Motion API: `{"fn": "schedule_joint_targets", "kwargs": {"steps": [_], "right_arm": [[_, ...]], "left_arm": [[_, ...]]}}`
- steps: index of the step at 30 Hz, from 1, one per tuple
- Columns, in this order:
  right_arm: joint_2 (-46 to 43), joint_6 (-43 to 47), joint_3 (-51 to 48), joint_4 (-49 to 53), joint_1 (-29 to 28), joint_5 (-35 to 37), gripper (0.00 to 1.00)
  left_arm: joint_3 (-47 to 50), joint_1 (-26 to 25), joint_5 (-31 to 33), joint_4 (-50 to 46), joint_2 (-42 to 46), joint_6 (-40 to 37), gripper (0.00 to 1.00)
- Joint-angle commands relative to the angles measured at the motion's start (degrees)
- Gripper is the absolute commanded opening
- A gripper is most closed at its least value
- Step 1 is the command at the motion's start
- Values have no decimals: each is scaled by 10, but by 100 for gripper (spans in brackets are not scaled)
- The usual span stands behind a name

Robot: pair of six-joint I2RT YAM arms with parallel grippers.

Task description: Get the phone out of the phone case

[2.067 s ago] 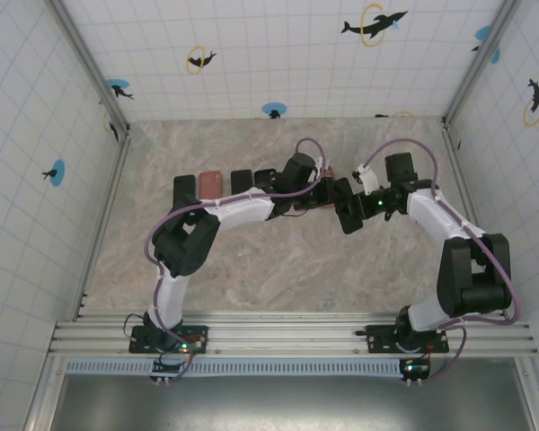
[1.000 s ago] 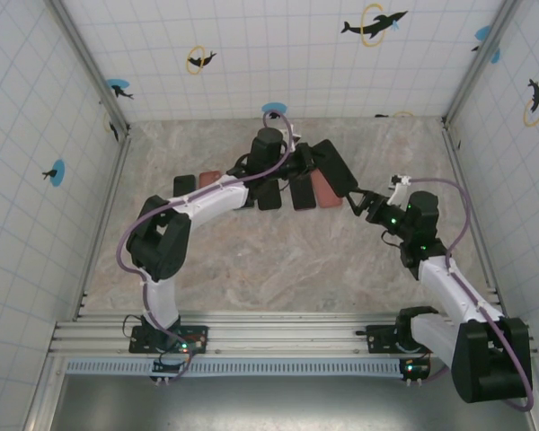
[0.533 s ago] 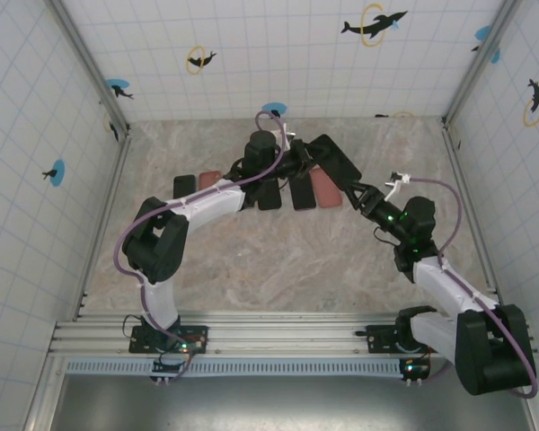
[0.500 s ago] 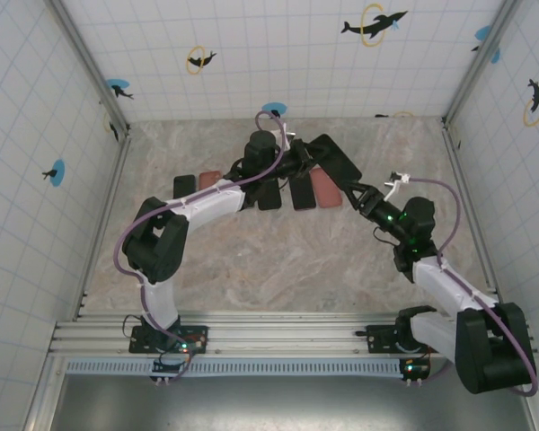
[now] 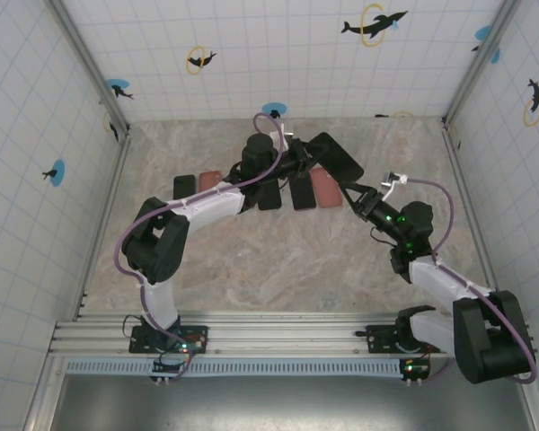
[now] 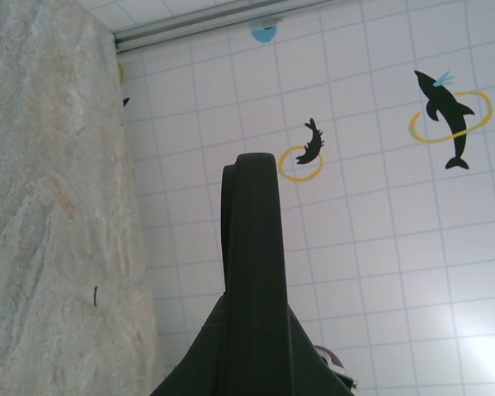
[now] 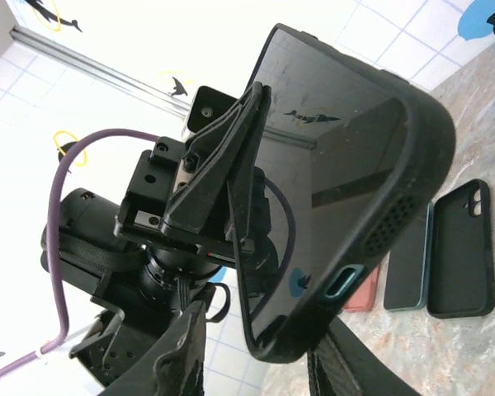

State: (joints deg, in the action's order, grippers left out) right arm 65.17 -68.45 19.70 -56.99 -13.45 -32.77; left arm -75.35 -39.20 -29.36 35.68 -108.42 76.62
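The glossy black phone [image 7: 313, 157] sits fully inside its matte black rubbery case [image 7: 392, 223], so the removal itself is not yet done. The left gripper [image 5: 294, 167] is clamped on the cased phone and holds it in the air over the marbled table [image 5: 251, 260], near a row of spare black and pink cases [image 5: 301, 191]. The right gripper [image 7: 260, 363] has its jaws parted around the case's lower end, with a gap showing on one side. By my reading, gripping there and peeling the case off are what remain.
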Motion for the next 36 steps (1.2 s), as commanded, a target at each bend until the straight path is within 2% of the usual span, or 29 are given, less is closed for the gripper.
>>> {"fn": "schedule_joint_targets", "kwargs": {"steps": [1, 18, 24, 31, 36], "right_arm": [[10, -13, -3, -55, -3, -2, 31], [23, 1, 2, -59, -2, -15, 11], [34, 49, 7, -42, 3, -40, 8], [43, 173, 23, 15, 12, -85, 4], [75, 177, 13, -44, 23, -121, 2]], "left_arm": [[-1, 5, -8, 60, 33, 18, 11], [12, 5, -9, 90, 43, 49, 11], [17, 5, -18, 119, 51, 79, 10], [20, 5, -43, 156, 62, 106, 9], [21, 4, -62, 177, 78, 99, 8]]}}
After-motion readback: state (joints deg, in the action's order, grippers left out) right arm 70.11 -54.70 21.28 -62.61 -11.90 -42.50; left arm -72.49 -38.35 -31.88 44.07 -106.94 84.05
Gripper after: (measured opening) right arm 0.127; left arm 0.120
